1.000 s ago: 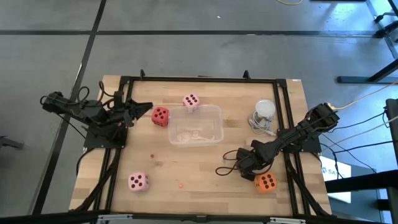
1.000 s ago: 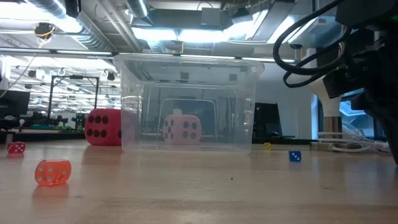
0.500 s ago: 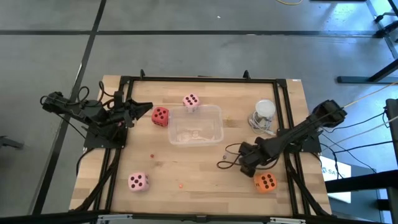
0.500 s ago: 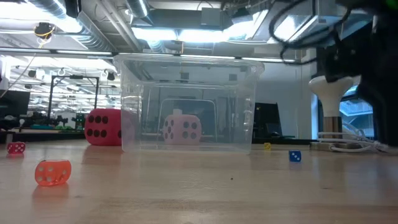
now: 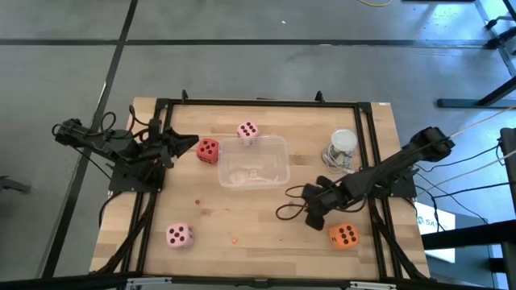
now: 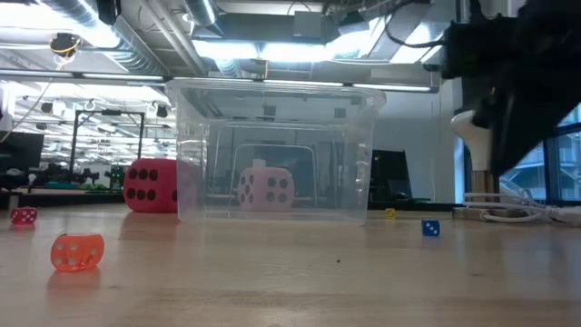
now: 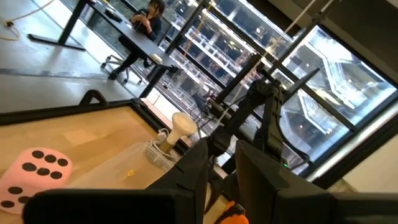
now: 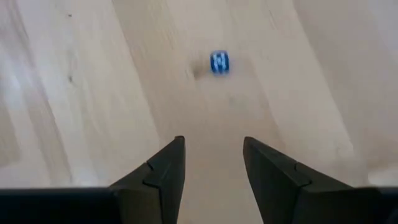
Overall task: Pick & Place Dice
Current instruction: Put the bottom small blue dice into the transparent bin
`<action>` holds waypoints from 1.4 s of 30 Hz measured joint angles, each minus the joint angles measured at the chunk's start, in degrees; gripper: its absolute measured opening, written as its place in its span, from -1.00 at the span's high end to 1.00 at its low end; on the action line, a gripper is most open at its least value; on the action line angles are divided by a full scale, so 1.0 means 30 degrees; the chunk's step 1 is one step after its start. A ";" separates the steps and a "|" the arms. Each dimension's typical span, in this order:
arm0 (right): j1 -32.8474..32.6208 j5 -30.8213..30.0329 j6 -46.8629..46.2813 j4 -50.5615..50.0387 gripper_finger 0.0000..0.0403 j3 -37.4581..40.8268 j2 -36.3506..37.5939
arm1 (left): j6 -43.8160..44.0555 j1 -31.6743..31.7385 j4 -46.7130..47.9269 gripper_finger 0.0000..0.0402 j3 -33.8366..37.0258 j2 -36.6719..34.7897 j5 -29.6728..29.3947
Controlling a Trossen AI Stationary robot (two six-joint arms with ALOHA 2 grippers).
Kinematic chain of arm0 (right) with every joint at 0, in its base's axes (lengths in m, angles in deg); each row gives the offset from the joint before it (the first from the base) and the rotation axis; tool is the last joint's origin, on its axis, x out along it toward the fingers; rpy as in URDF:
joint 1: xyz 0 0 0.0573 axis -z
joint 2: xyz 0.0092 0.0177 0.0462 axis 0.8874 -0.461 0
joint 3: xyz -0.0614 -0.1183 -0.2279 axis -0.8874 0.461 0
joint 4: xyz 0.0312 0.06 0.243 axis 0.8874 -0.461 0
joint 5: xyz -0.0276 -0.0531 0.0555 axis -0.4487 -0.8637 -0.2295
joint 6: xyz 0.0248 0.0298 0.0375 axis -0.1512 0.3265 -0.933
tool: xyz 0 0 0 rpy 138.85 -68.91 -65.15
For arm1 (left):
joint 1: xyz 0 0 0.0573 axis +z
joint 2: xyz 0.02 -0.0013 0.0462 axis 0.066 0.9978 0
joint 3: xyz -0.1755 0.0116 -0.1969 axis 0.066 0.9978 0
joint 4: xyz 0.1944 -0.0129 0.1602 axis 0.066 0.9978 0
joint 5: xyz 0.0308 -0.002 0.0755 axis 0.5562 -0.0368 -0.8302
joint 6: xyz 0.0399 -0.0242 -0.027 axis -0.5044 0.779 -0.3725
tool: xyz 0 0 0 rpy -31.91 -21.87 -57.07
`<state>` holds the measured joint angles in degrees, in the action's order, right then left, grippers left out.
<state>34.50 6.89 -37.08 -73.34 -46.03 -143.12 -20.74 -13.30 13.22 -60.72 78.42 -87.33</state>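
The red die (image 5: 207,151) sits left of the clear tub (image 5: 254,161). One pale pink die (image 5: 247,131) rests at the tub's far wall and shows through it in the low view (image 6: 265,188). The other pink die (image 5: 178,235) lies near the left front, and the orange die (image 5: 344,235) lies at the right front. My right gripper (image 5: 311,217) hangs open over bare wood just left of the orange die, pointing down (image 8: 213,149). My left gripper (image 5: 190,143) waits open beside the red die (image 7: 222,158).
A white lamp-like stand with a coiled cable (image 5: 341,150) stands right of the tub. Tiny dice lie about: a blue one (image 8: 219,62) under my right gripper, an orange one (image 6: 76,252) and a reddish one (image 6: 24,216). A black frame (image 5: 367,129) borders the table.
My right gripper has risen and drifted a little toward the table's left, away from the orange die. The orange die has stayed where it was.
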 joint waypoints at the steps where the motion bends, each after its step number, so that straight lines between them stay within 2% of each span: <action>1: 0.0070 -0.0596 0.0369 0.0391 0.19 0.0000 -0.0227 | -0.0007 0.0000 0.0003 0.62 -0.0004 0.0015 0.0175; 4: 0.0098 -0.2833 0.1281 0.1028 0.19 0.0000 -0.0652 | -0.0151 0.0000 0.0030 0.62 0.0001 0.0026 0.0755; 7: 0.0098 -0.3859 0.2968 0.2609 0.19 0.0000 -0.1049 | -0.0916 0.0000 0.0023 0.62 -0.0001 0.0056 0.1096; 12: 0.0224 -0.2716 0.3555 0.4829 0.19 -0.0015 -0.1934 | -0.1789 0.0000 0.0039 0.62 0.0000 0.0172 0.1210; 16: 0.0222 -0.2628 0.3575 0.5566 0.19 -0.0028 -0.2449 | -0.2289 0.0000 0.0179 0.62 0.0001 0.0215 0.2226; 32: 0.0316 -0.1921 0.4120 0.6379 0.18 -0.0029 -0.3972 | -0.2353 0.0000 0.0562 0.62 0.0001 0.0237 0.3605; 36: 0.0331 -0.1929 0.4075 0.6409 0.05 -0.0029 -0.3913 | -0.2353 0.0000 0.0562 0.62 0.0000 0.0237 0.3619; 42: 0.0331 -0.2067 0.4082 0.6234 -0.35 -0.0029 -0.3906 | -0.2353 0.0000 0.0562 0.62 -0.0006 0.0237 0.3619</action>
<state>35.50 0.68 -24.83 -54.64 -46.11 -154.83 -27.80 -13.30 14.90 -60.73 79.13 -76.48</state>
